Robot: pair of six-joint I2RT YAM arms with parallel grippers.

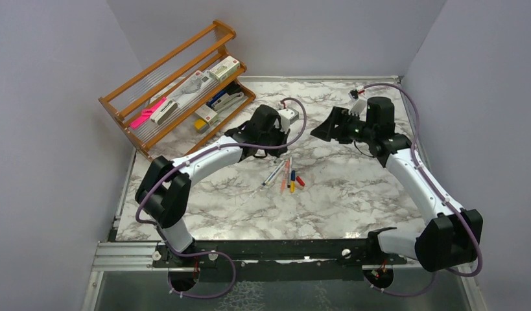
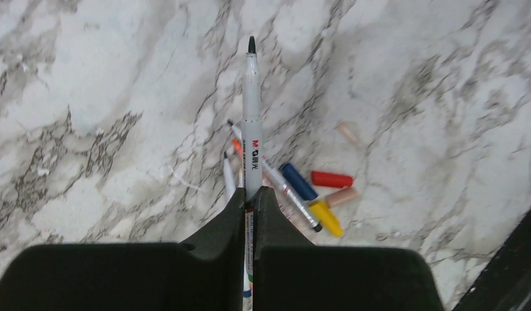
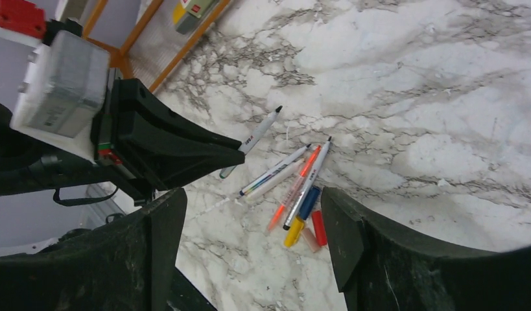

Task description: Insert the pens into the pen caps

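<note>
1. The bench (image 1: 353, 194) had a white marble-patterned top veined in grey.
2. Plain pale lilac walls (image 1: 48, 78) closed it in on the left, the far side and the right.
3. An orange-brown wooden rack (image 1: 224, 30) stood in the far left corner, set askew to the walls.
4. A black metal rail (image 1: 120, 256) ran along the near edge.
5. The light was even, and shadows were soft.

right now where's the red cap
Left wrist view: the red cap lies right of centre, beside the dark blue cap, above a pale pink cap.
</note>
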